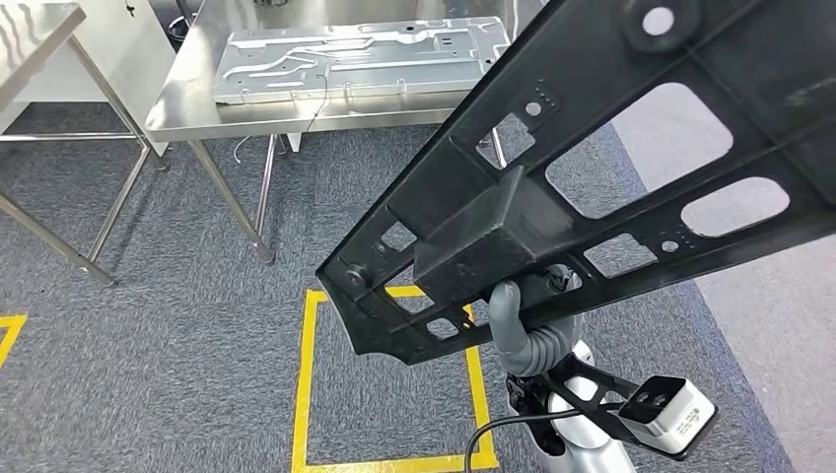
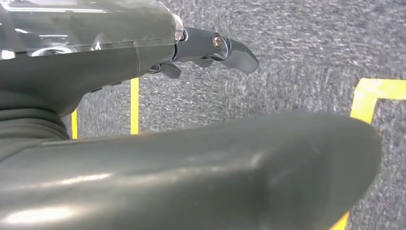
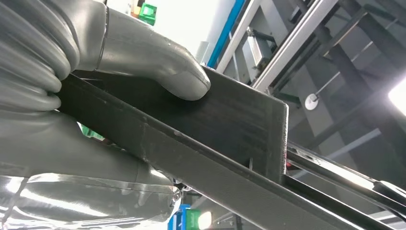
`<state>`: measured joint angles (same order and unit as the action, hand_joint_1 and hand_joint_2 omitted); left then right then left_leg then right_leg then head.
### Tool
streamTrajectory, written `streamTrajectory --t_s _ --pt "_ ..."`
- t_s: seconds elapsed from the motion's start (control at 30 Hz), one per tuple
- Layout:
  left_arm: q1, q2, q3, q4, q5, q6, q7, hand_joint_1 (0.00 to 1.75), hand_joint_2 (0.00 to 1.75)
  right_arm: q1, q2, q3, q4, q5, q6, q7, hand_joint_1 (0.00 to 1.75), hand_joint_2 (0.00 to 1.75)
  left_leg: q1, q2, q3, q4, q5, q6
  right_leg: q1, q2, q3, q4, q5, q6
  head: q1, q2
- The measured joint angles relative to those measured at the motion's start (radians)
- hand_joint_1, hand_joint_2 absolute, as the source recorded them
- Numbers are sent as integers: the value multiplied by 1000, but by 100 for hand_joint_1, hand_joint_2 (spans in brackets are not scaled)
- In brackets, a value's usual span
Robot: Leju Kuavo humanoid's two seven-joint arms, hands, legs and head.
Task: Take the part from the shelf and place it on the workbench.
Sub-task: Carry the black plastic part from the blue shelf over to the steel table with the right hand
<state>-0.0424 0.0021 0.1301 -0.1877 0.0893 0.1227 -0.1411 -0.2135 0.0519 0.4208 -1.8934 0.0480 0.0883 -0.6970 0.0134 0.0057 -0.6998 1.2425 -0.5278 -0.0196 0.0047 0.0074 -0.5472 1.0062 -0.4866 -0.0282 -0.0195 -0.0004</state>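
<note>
A long black frame part [image 1: 592, 168] with several cut-outs slants across the head view, high above the carpet. My right hand [image 1: 527, 320] grips it from below near its lower end. Up close in the right wrist view, the grey thumb [image 3: 158, 64] presses on a flat black wall of the part [image 3: 234, 127], with the hand [image 3: 72, 110] wrapped around it. The steel workbench [image 1: 187, 108] stands ahead at the upper left. My left hand [image 2: 191, 167] hangs over the carpet holding nothing, its dark fingers [image 2: 225, 48] loosely extended.
A silver stamped metal panel [image 1: 355, 59] lies on the workbench. A second steel table [image 1: 30, 34] stands at the far left. A yellow taped square [image 1: 308, 394] marks the grey carpet below the part. Lighter floor [image 1: 769, 315] lies to the right.
</note>
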Motion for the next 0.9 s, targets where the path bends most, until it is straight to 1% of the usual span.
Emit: streamTrajectory --t_s 0.03,0.07,0.1,0.13,0.17,0.23,0.27,0.3,0.33,0.37,0.4,0.43,0.47,0.5,0.53,0.57,0.6,0.63,0.7,0.73,0.77,0.8,0.83,0.9 --pt "0 1 0 0 0 0 0 0 0 0 0 0 1 2 -1 0 175 175 -3 0 26 -71 45 8 1 1 9 0 -7 1 0 0" --pt "0 2 0 0 -1 0 0 0 0 -1 0 0 2 4 -3 0 175 175 -7 0 54 -137 74 17 4 1 17 0 -15 4 0 0" --pt "0 3 0 0 -2 0 0 0 0 -2 0 0 3 5 -6 0 175 175 -11 0 74 -185 91 25 4 1 21 0 -21 8 0 0" --pt "-1 3 0 0 -3 0 0 0 0 -2 0 0 4 6 -10 0 175 175 -16 -1 86 -213 94 31 4 1 24 -2 -24 13 0 0" --pt "-1 4 1 0 -5 -1 0 0 0 -2 0 0 5 7 -13 0 175 175 -18 -1 91 -223 87 35 4 1 26 -1 -23 20 0 0" --pt "-1 4 1 0 -6 -1 0 0 0 -3 -1 0 5 8 -17 1 175 175 -17 -3 104 -238 87 44 1 0 30 5 -21 30 0 0" --pt "-1 4 1 0 -6 -2 0 0 0 -4 -1 0 5 9 -18 0 175 175 -14 -4 114 -246 86 48 0 -1 25 24 -27 36 0 0" --pt "-1 4 1 0 -6 -3 0 0 0 -6 -1 1 5 9 -18 0 175 175 -12 -4 124 -251 85 52 -1 -1 10 57 -43 41 0 0" --pt "-1 4 1 0 -7 -3 -1 0 0 -7 -2 1 6 9 -20 0 175 175 -11 -4 131 -255 82 55 -4 -1 -20 110 -65 47 0 0" --pt "-2 4 1 0 -7 -3 -1 0 0 -7 -3 1 6 10 -22 0 175 175 -11 -4 136 -256 78 57 -7 -1 -60 174 -91 53 0 0" --pt "-2 4 1 0 -7 -3 -1 0 0 -6 -4 1 8 10 -24 0 175 175 -10 -4 139 -256 74 58 -10 -1 -101 233 -110 58 0 0" --pt "-1 4 1 0 -8 -3 -1 0 0 -5 -5 1 9 10 -27 0 175 175 -10 -4 144 -256 69 57 -14 -2 -133 269 -115 62 0 0" --pt "0 4 2 0 -8 -3 -1 0 0 -4 -6 1 10 10 -30 0 175 175 -9 -5 151 -255 63 55 -17 -2 -148 269 -99 65 0 0" --pt "1 3 2 0 -8 -3 -1 0 0 -3 -7 1 11 10 -32 0 175 175 -8 -5 161 -255 56 52 -20 -2 -144 232 -62 67 0 0" --pt "1 3 2 0 -8 -3 -1 0 0 -3 -8 1 11 10 -33 0 175 175 -6 -6 171 -255 48 48 -23 -3 -125 166 -11 68 0 0" --pt "1 3 2 0 -8 -3 -2 0 0 -4 -9 1 12 10 -33 0 175 175 -6 -7 180 -255 41 43 -24 -5 -104 101 26 67 0 0" --pt "0 3 2 0 -8 -3 -2 0 0 -4 -10 2 13 9 -33 0 175 175 -5 -7 186 -254 34 37 -22 -7 -86 48 45 62 0 0" --pt "-1 4 2 0 -8 -3 -3 0 0 -4 -11 2 13 9 -32 0 175 175 -6 -7 189 -254 28 31 -20 -9 -77 19 54 55 0 0" --pt "-2 4 2 0 -8 -3 -3 0 0 -5 -12 3 14 7 -31 0 175 175 -7 -6 194 -250 21 18 -15 -9 -70 6 45 37 0 0" --pt "-3 3 2 0 -7 -3 -3 0 0 -5 -12 3 14 7 -30 0 175 175 -5 -5 198 -245 17 13 -15 -8 -64 4 49 30 0 0" --pt "-3 3 2 0 -7 -3 -3 0 0 -6 -12 4 14 6 -30 0 175 175 -4 -5 197 -230 12 8 -16 -7 -55 2 46 23 0 0" --pt "-5 2 2 0 -7 -3 -3 0 0 -8 -12 5 14 6 -30 0 175 175 -2 -4 184 -199 1 4 -16 -8 -46 0 43 16 0 0" --pt "-6 2 2 0 -7 -3 -3 0 0 -9 -12 6 14 6 -30 0 175 175 -1 -4 157 -148 -18 1 -16 -8 -38 -2 39 11 0 0" --pt "-6 1 3 0 -7 -2 -3 0 0 -9 -12 8 15 6 -29 0 175 175 0 -4 74 -15 -64 -3 -12 -8 -29 -2 29 3 0 0"
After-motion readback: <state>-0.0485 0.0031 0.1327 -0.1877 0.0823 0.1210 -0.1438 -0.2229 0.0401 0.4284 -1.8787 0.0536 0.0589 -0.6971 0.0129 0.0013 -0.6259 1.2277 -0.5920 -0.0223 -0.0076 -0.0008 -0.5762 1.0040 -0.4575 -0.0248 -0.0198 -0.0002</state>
